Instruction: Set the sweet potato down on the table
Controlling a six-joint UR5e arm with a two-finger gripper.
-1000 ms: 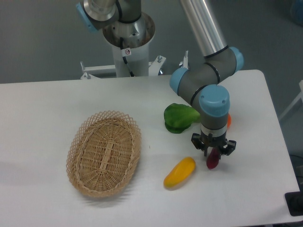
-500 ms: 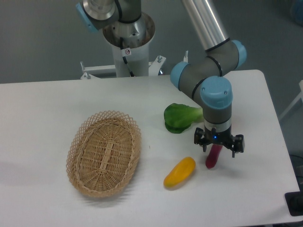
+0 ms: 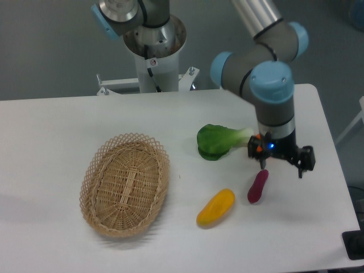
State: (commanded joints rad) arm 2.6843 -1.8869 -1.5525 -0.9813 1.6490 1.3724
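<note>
The sweet potato (image 3: 257, 186) is lying flat on the table (image 3: 51, 131), on bare white top, with nothing holding it. To my eye the job looks essentially done: the vegetable rests on the surface by its own weight, and all that seems left is for the arm to clear off.

The gripper (image 3: 281, 161) hangs well above and a little to the right of the sweet potato, its two fingers spread wide apart and holding nothing. One finger looks near the sweet potato's upper tip, though both are high above it and there is no contact.

Just to the left of the sweet potato lies the yellow vegetable (image 3: 216, 207), close but not touching. Up and to the left of the sweet potato sits the green leafy vegetable (image 3: 219, 141), its pale stalk pointing toward the arm's wrist. Well off to the left of the sweet potato is the wicker basket (image 3: 125, 183), with nothing in it.

Nothing seems to stand in the way of a retreat upward; a sideways swing would pass well above the green leafy vegetable.
</note>
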